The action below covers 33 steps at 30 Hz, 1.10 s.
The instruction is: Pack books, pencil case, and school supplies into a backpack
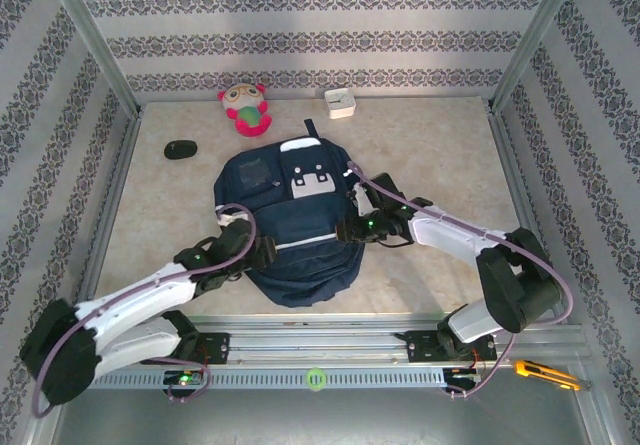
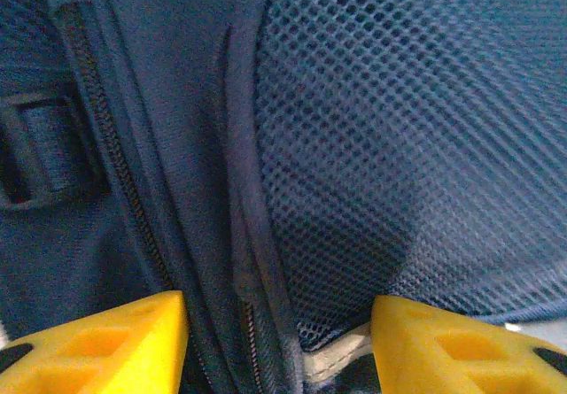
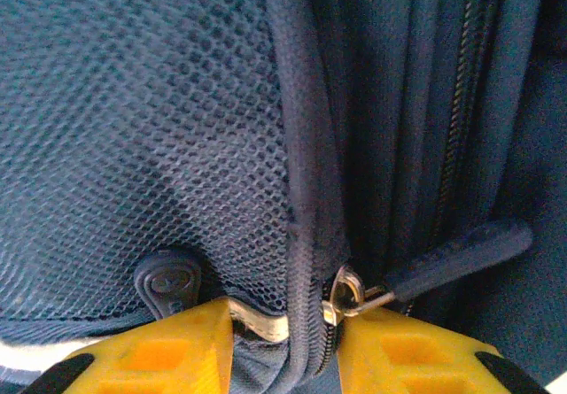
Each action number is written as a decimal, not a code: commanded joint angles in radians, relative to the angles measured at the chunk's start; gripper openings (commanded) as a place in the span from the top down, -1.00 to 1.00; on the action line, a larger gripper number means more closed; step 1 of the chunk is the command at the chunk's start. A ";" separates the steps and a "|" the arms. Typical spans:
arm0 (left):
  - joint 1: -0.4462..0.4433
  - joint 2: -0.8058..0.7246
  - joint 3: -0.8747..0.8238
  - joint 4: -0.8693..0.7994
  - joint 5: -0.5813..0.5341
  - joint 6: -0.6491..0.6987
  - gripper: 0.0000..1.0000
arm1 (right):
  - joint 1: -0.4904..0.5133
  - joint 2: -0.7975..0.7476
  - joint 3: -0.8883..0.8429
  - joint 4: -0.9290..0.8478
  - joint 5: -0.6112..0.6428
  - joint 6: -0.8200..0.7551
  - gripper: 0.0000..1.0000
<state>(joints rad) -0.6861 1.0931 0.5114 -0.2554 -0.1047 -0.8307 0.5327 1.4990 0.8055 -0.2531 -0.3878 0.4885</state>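
While backpack (image 1: 290,227) lies flat in middle of table (image 1: 430,155), both tools sit at its sides: left tool (image 2: 279,328) spread, fabric loose between fingers; right tool (image 3: 285,336) narrower, straddling zip seam (image 3: 306,217), grip unclear. Loading probably done; zipping shut probably left.

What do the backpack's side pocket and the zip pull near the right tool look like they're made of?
Side pocket: navy open mesh, probably synthetic knit; the holes are plain. Zip pull: dark matte tab, rubbery or woven, unclear, on a shiny metal ring. Backpack shell: matte woven fabric.
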 commanded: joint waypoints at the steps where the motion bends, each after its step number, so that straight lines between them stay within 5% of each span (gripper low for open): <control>1: 0.005 0.178 0.029 0.125 0.026 0.078 -0.10 | 0.000 0.037 -0.077 0.060 0.133 0.059 0.36; 7: 0.003 0.399 0.198 0.254 0.082 0.133 -0.12 | -0.030 -0.034 -0.115 0.067 0.153 0.090 0.35; 13: 0.002 0.421 0.287 0.238 0.075 0.171 -0.24 | -0.085 -0.164 -0.153 0.021 0.157 0.097 0.21; 19: 0.010 0.197 0.285 0.118 -0.122 0.260 -0.78 | -0.157 -0.397 -0.142 -0.083 0.227 0.054 -0.16; 20: 0.019 0.140 0.272 0.111 -0.164 0.291 -1.00 | -0.179 -0.437 -0.141 -0.092 0.242 0.039 -0.52; 21: 0.032 0.092 0.255 0.114 -0.201 0.322 -0.99 | -0.202 -0.467 -0.142 -0.096 0.252 0.021 -0.95; 24: 0.089 -0.063 0.179 0.142 -0.350 0.411 -0.99 | -0.294 -0.531 -0.148 -0.070 0.277 -0.060 -0.97; 29: 0.186 -0.229 -0.026 0.439 -0.505 0.720 -0.99 | -0.383 -0.530 -0.219 0.145 0.360 -0.289 -0.96; 33: 0.255 -0.163 -0.168 0.737 -0.542 0.945 -0.99 | -0.407 -0.459 -0.341 0.486 0.420 -0.462 -0.96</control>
<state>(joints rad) -0.4725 0.8764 0.4034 0.2268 -0.5640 -0.1383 0.1432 0.9932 0.5388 -0.0368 -0.0395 0.2104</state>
